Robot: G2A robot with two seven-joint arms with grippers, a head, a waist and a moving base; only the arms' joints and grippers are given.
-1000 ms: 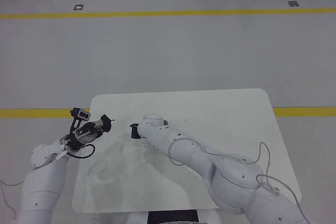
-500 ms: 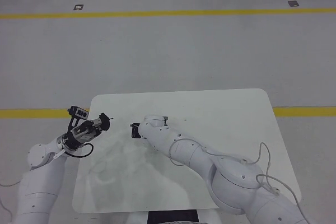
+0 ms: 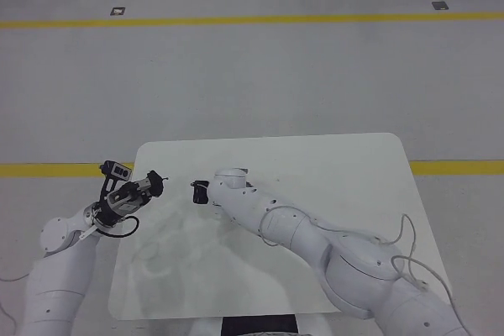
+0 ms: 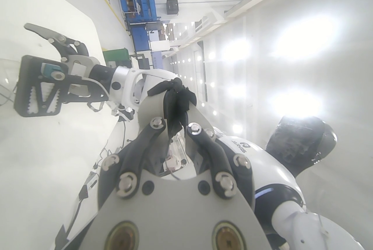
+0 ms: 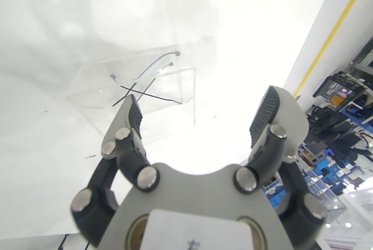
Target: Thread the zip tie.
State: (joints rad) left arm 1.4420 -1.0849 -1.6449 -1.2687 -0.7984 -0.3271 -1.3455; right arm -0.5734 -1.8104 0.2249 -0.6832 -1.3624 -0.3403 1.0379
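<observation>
My left gripper (image 3: 154,183) is at the table's left edge, shut on a bunched black zip tie (image 4: 176,105). A thin dark tip of the tie (image 3: 166,180) sticks out toward the right arm. In the left wrist view the tie sits pinched between the two pale fingers (image 4: 201,120). My right gripper (image 3: 199,192) faces it from a short gap away and is open, holding nothing. In the left wrist view the right gripper (image 4: 26,50) also shows its fingers spread. In its own view the right gripper (image 5: 199,114) has ribbed pads (image 5: 263,109) set wide apart.
A clear plastic box (image 5: 186,87) with several loose zip ties (image 5: 151,70) stands on the white table (image 3: 336,168), beyond the right gripper. The table's right half is bare. A yellow floor line (image 3: 454,167) runs behind the table.
The left gripper has stayed almost still with the tie. The right gripper has risen a little and opened fully.
</observation>
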